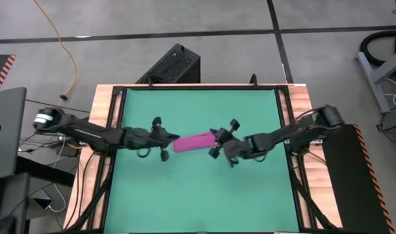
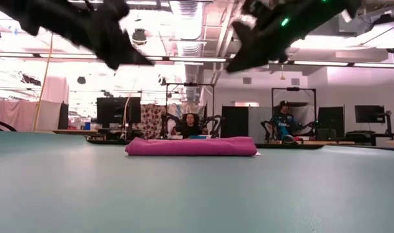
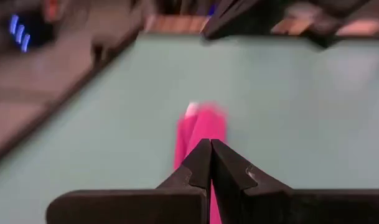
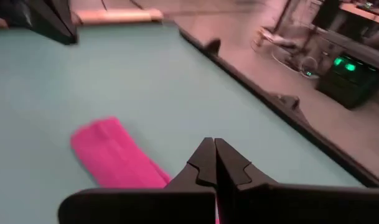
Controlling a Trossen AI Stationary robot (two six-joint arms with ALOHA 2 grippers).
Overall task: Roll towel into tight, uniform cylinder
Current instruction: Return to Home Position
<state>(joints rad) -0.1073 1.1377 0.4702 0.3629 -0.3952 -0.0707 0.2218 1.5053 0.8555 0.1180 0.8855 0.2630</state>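
The towel point(image 1: 192, 141) lies on the green mat point(image 1: 198, 195) as a short magenta-pink cylinder point(image 2: 191, 146), resting along its whole length. A small white tag point(image 3: 192, 109) shows at its far end in the left wrist view. My left gripper point(image 1: 169, 138) hangs shut above the roll's left end, clear of it point(image 2: 135, 59). Above the right end my right gripper point(image 1: 217, 139) is likewise shut and clear point(image 2: 239, 65). In both wrist views the shut fingertips point(image 3: 211, 144) point(image 4: 214, 143) stand over the pink cloth point(image 4: 114, 155) with nothing between them.
The mat lies in a dark frame on a wooden table point(image 1: 106, 97). A black box point(image 1: 175, 65) stands past the far edge. Bare mat lies near and far of the roll. People sit at desks point(image 2: 190, 124) in the room beyond.
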